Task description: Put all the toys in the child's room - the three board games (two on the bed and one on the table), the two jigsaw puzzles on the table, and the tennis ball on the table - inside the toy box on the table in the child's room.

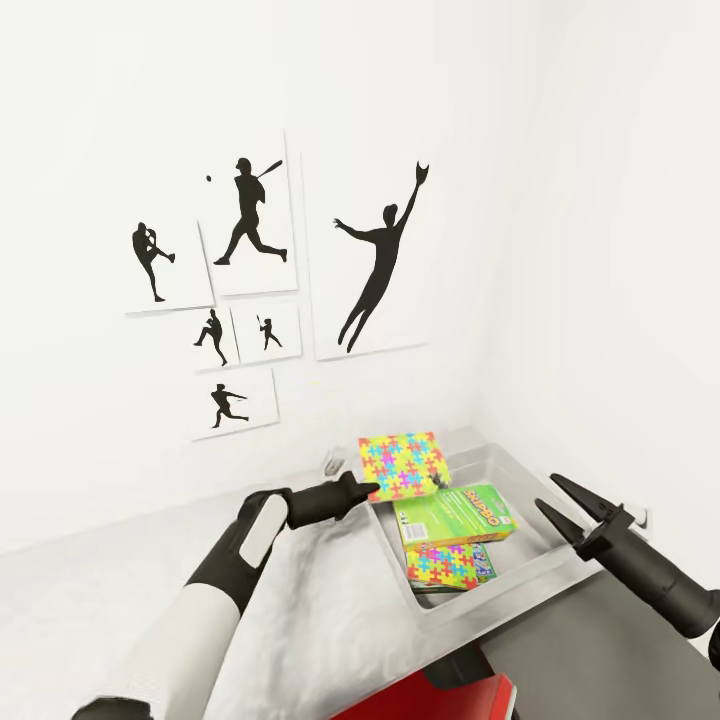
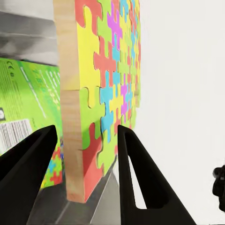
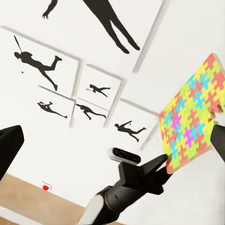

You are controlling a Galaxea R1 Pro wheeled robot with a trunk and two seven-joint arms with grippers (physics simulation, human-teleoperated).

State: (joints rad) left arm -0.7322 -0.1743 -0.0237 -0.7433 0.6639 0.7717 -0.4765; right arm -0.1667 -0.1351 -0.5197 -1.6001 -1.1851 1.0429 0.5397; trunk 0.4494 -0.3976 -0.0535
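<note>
1. The toy box sits at the table's far end, in the wall corner.
2. Inside: a green Skip-Bo game lying on top of a jigsaw puzzle, which pokes out along the near wall.
3. Left gripper pinches the second puzzle by its edge, held tilted over the box's far-left corner.
4. Right gripper hangs spread and empty over the box's right rim.

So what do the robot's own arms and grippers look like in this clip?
Both arms are rendered with glossy white upper shells and matte black wrist sections. The left arm carries a white oblong panel on its black forearm. The left gripper and right gripper are all black, each with two long tapering wedge fingers. No cables or markings are visible. A red part of the body shows below.
</note>
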